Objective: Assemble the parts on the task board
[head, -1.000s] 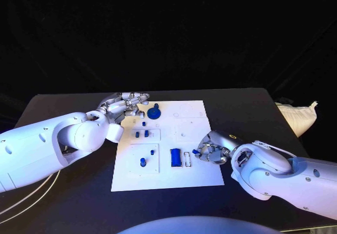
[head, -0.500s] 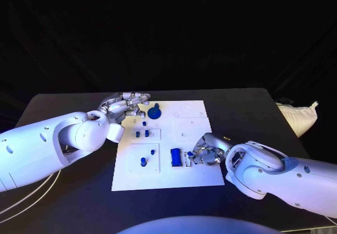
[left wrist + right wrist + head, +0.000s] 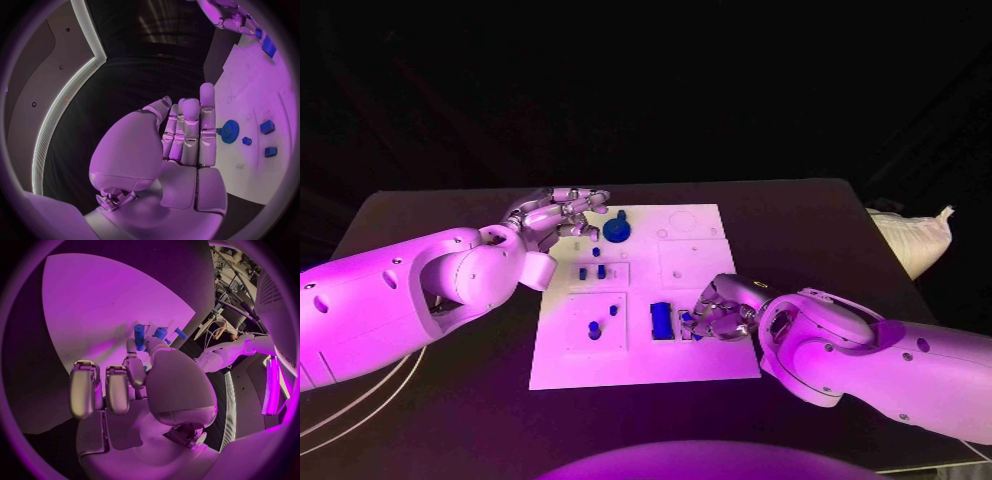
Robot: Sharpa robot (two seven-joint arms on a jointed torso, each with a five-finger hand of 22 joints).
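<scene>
Right silver hand (image 3: 720,312) pinching small blue cylindrical part (image 3: 139,336) over white flat task board (image 3: 704,370), near right; left silver hand (image 3: 557,217) empty at far left edge, fingers pressed together.

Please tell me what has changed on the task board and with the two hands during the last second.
The right hand moved a little way over the task board toward its middle, carrying a small blue part to the slot beside the blue block. The left hand stayed by the blue gear at the board's far edge. The other blue parts did not move.
</scene>
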